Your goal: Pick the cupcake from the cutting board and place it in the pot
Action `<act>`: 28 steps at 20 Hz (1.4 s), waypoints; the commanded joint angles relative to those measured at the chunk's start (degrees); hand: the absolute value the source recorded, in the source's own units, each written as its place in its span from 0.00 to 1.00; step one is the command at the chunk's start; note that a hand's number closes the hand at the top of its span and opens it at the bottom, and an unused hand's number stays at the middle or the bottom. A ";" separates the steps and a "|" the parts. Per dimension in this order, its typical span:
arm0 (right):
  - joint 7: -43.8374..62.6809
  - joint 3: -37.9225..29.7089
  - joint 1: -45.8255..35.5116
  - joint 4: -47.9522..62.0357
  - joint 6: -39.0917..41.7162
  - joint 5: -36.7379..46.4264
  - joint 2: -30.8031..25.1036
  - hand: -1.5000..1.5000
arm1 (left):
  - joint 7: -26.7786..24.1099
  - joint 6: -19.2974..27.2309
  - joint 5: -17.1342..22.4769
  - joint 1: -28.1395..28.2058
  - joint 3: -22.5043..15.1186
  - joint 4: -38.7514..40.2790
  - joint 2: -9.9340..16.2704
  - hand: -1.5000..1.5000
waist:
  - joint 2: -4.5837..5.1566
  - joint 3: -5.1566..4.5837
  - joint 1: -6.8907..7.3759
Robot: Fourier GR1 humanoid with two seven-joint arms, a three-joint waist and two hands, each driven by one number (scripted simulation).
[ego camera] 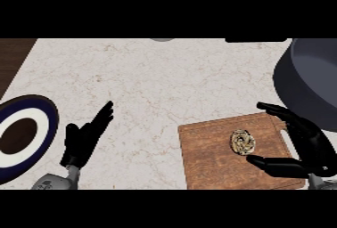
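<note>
A small round cupcake (242, 142) with a pale swirled top sits on a square, wood-grained cutting board (211, 156) atop a veined marble counter (164, 75). The right hand (306, 144) hovers open just beside it, fingers and thumb spread, not touching. The dark pot (309, 80) is cut off at right. The left hand (84, 138) rests open near a blue-rimmed plate (36, 133).

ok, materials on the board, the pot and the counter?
Cutting board: looks like wood, reddish-brown with grain streaks, matte. Pot: probably metal or coated metal, dark grey, smooth with a soft sheen. Counter: looks like marble or similar stone, pale with fine brown veining.
</note>
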 commanded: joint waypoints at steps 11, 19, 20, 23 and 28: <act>28.76 -4.85 3.34 -16.07 13.00 -7.56 -15.26 0.00 | -0.01 -4.51 -0.35 -1.02 2.33 2.97 -0.19 0.50 | 0.04 -0.18 0.54; 42.96 7.87 -7.00 -8.78 15.71 -0.96 -11.34 0.00 | -0.57 -4.66 -2.08 -2.33 1.99 4.44 -2.20 0.50 | 0.30 -0.18 1.70; 37.63 9.47 -5.60 -4.33 18.59 1.57 -11.51 0.00 | -0.34 -3.06 -3.14 -4.77 1.52 6.70 -4.21 0.50 | 0.51 -0.13 1.49; 33.86 9.86 -8.14 3.90 22.13 6.13 -11.94 0.00 | 1.84 -7.00 0.05 -1.58 3.72 1.28 -0.22 0.50 | 0.32 -0.06 2.25; 25.30 5.99 -8.15 11.80 23.62 13.10 -8.30 0.00 | -0.82 -6.71 -3.44 -1.12 4.14 3.96 -3.71 0.50 | 0.14 -0.10 1.15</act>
